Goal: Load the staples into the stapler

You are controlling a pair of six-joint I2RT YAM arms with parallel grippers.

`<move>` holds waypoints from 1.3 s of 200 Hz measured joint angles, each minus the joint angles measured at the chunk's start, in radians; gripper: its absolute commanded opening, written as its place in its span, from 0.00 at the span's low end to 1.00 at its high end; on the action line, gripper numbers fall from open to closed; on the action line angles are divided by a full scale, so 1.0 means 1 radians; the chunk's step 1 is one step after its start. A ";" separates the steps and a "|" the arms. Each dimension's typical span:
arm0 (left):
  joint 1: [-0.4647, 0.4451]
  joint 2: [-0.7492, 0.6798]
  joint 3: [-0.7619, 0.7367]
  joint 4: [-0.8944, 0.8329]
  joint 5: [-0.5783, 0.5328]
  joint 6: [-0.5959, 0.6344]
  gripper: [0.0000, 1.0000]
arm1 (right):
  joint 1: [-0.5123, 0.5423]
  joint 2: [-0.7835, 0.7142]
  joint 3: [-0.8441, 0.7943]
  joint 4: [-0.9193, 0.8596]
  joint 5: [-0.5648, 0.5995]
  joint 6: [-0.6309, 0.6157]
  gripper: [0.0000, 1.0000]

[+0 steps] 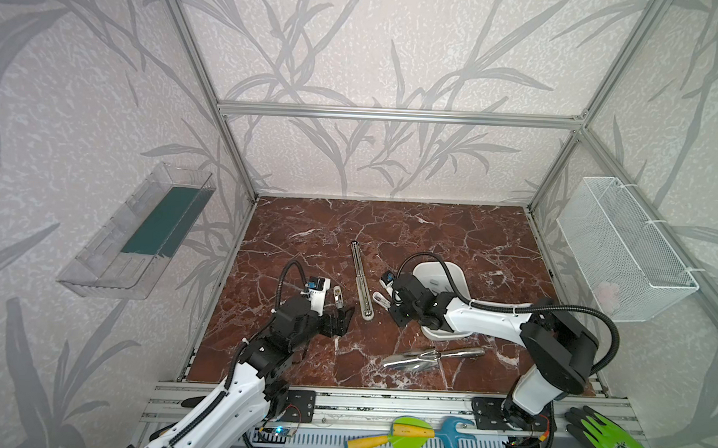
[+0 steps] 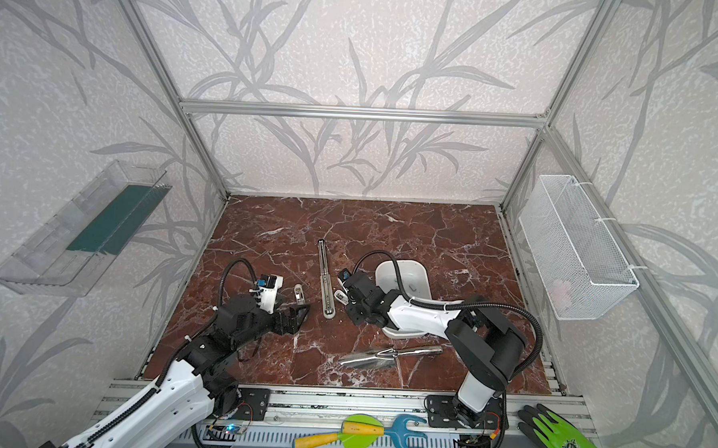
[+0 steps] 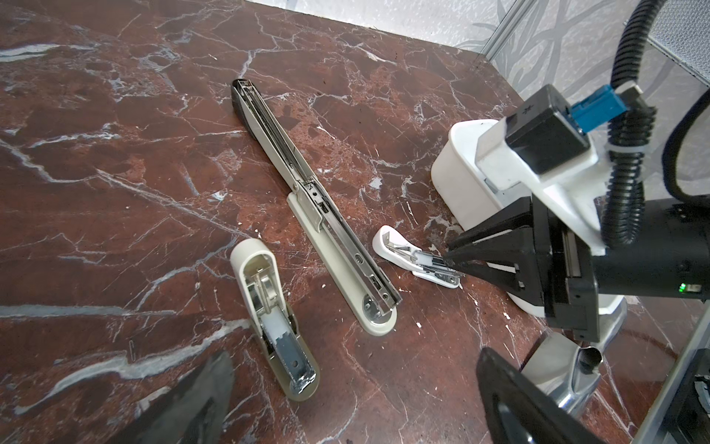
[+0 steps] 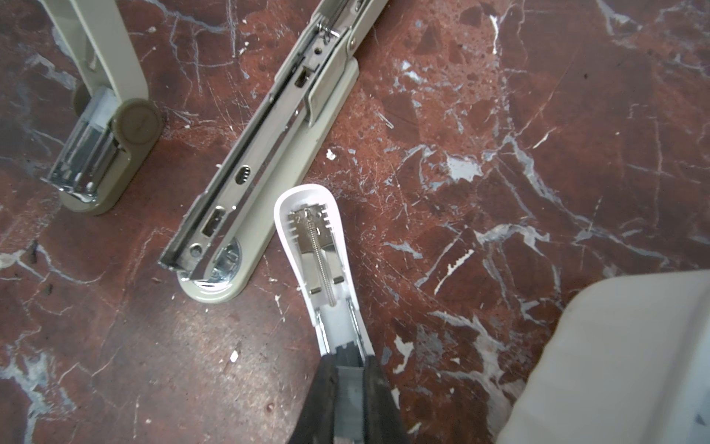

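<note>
One grey metal strip of staples (image 4: 347, 396) is sitting clamped in my right pincer (image 3: 453, 258) at the near end of the small white open stapler (image 4: 319, 246), lined up with its channel. My left pincer (image 1: 342, 318) is hanging wide apart, farther off.

1. The desk (image 1: 452, 237) is red-brown marble with white veins.
2. The long stapler (image 3: 338, 253) is beige with a silver rail.
3. The small stapler (image 4: 307, 196) is white.
4. The staples (image 4: 349, 388) are grey.
5. The right end effector (image 4: 348, 363) is black.
6. The walls (image 1: 356, 46) are pale with grey leaves.
7. The glove (image 1: 614, 444), lower right, is green and black.
</note>
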State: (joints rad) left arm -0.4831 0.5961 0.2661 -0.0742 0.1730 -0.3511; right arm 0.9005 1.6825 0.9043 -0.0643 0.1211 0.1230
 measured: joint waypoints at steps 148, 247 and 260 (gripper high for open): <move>0.000 0.000 0.000 0.000 0.000 0.000 0.99 | 0.000 0.042 0.010 0.004 0.003 0.001 0.01; 0.000 0.000 0.000 0.000 -0.004 0.000 0.99 | 0.002 0.053 0.031 0.009 -0.082 0.103 0.02; 0.000 0.000 0.000 0.000 -0.006 0.000 0.99 | 0.002 0.053 0.038 0.010 -0.090 0.135 0.02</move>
State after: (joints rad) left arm -0.4831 0.5957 0.2657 -0.0742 0.1669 -0.3511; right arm 0.9024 1.7359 0.9424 -0.0544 0.0311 0.2581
